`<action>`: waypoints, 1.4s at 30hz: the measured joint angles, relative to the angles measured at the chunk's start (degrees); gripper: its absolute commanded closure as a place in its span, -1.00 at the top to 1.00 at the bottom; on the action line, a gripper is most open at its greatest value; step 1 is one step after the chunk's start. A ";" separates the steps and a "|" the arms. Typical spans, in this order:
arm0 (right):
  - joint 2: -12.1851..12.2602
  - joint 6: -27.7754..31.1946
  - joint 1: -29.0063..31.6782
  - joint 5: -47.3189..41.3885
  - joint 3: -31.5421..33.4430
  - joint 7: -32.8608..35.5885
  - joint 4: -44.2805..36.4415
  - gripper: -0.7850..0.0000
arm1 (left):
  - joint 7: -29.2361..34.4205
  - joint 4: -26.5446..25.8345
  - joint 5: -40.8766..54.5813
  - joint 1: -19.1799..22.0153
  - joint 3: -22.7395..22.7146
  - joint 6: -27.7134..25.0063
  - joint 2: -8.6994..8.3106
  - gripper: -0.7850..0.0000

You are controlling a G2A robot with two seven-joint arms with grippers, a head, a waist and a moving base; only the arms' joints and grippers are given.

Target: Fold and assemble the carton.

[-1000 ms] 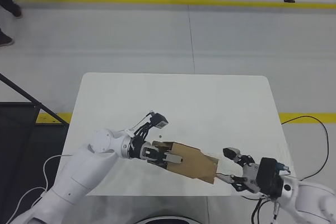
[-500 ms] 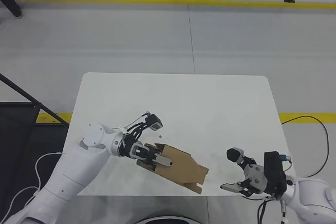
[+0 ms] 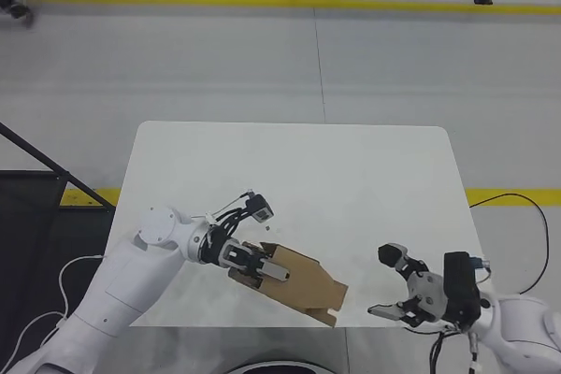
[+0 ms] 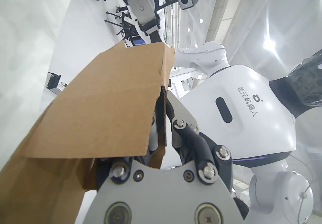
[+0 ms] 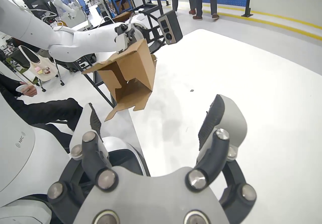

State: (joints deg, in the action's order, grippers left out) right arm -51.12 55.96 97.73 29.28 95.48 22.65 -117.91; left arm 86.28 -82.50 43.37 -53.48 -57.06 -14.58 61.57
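A brown cardboard carton hangs above the table's near edge, partly opened into a tube with loose flaps at its far end. My left gripper is shut on one wall of the carton at its left end. My right gripper stands open to the right of the carton, apart from it, with nothing between its fingers.
The white table has free room across its far half and middle. A black frame and dark mat stand off the table's left side. A small dark speck lies on the table surface.
My left gripper has pulled the carton to the left and a bit toward the near edge. My right gripper has let go of the carton's right end, drawn back and opened wider.
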 measured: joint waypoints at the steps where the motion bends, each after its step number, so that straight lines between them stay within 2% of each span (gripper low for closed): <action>1: -0.08 1.02 0.43 0.94 0.08 -1.08 -0.03 1.00 | 0.24 0.55 0.36 0.21 0.08 0.16 0.08 -1.00; 6: -0.08 0.37 1.56 1.64 -0.73 -0.83 0.91 1.00 | 0.23 1.78 1.48 0.80 0.10 -0.73 0.41 -1.00; 9: 0.28 -1.93 0.62 -1.76 -2.41 3.06 2.29 1.00 | -0.86 1.54 1.44 0.70 -0.32 -2.27 0.52 -1.00; 16: 1.36 -8.68 -3.85 -16.31 -7.00 16.70 5.93 1.00 | -4.38 0.44 -1.07 -0.80 -2.69 -6.28 0.26 -1.00; 27: 1.25 -9.51 -4.20 -15.07 -8.51 16.13 5.32 1.00 | -10.43 -3.17 -6.47 -3.80 -5.30 -9.36 -0.21 -1.00; 35: 1.16 -14.54 -10.83 -26.10 -15.58 22.78 9.04 1.00 | -13.00 -4.20 -10.02 -4.84 -5.25 -9.95 -0.23 -1.00; 42: 1.16 -14.88 -10.99 -26.45 -15.57 22.87 9.10 1.00 | -14.24 -4.67 -10.55 -5.23 -5.12 -10.02 -0.16 -1.00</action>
State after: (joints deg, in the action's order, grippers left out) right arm -49.95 41.08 86.73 2.83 79.90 45.52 -108.81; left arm 72.03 -87.17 32.82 -58.72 -62.18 -24.60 61.41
